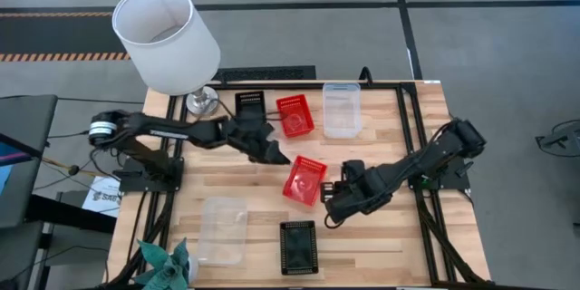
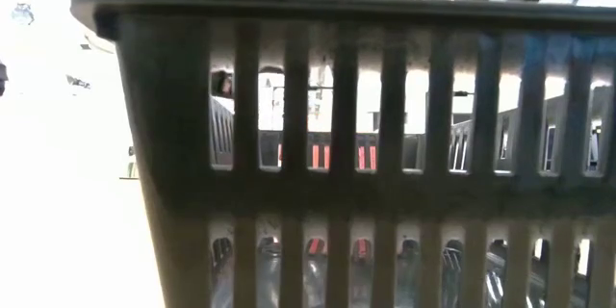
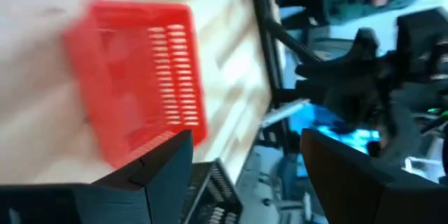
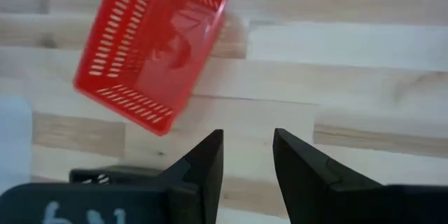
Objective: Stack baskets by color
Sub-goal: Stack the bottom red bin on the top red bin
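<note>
On the wooden table, a red basket (image 1: 304,179) lies in the middle, tilted against the table's edges. It also shows in the left wrist view (image 3: 140,77) and the right wrist view (image 4: 150,49). My left gripper (image 1: 276,156) hovers open just to its far left (image 3: 245,161). My right gripper (image 1: 333,208) hangs open to its near right, pointing down at bare wood (image 4: 248,157). At the back stand a black basket (image 1: 250,104), a second red basket (image 1: 294,115) and a clear basket (image 1: 342,109). Near the front sit another clear basket (image 1: 223,229) and a black basket (image 1: 298,246).
A white lampshade (image 1: 166,36) on a metal foot stands at the back left corner. A green thing (image 1: 168,263) lies at the near left corner. In the low view, the front black basket's wall (image 2: 366,154) fills the picture. Bare wood lies at the table's near right.
</note>
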